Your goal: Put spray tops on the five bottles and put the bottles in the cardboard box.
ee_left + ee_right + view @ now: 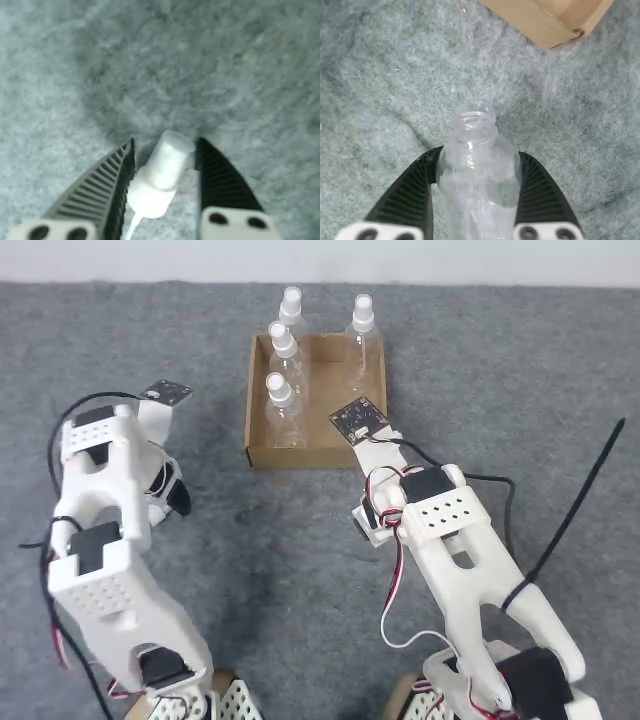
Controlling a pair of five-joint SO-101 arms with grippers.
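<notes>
Two pairs of jaws each have one half of the remaining assembly between them. The left gripper (pixel 165 145) is closing on a white spray top (pixel 160 170) lying along its fingers, cap end out past the tips and thin tube pointing back toward the wrist, while the right gripper (pixel 480 152) clamps the uncapped bottle (pixel 475 175) by its body, open neck (pixel 472 117) pointing beyond the tips. The arms sit well apart on the grey table (pixel 560 360), so I'd say the tube end must be brought round to face that neck; four capped bottles (pixel 284 405) stand in the cardboard box (pixel 255 410), just beyond the right arm.
</notes>
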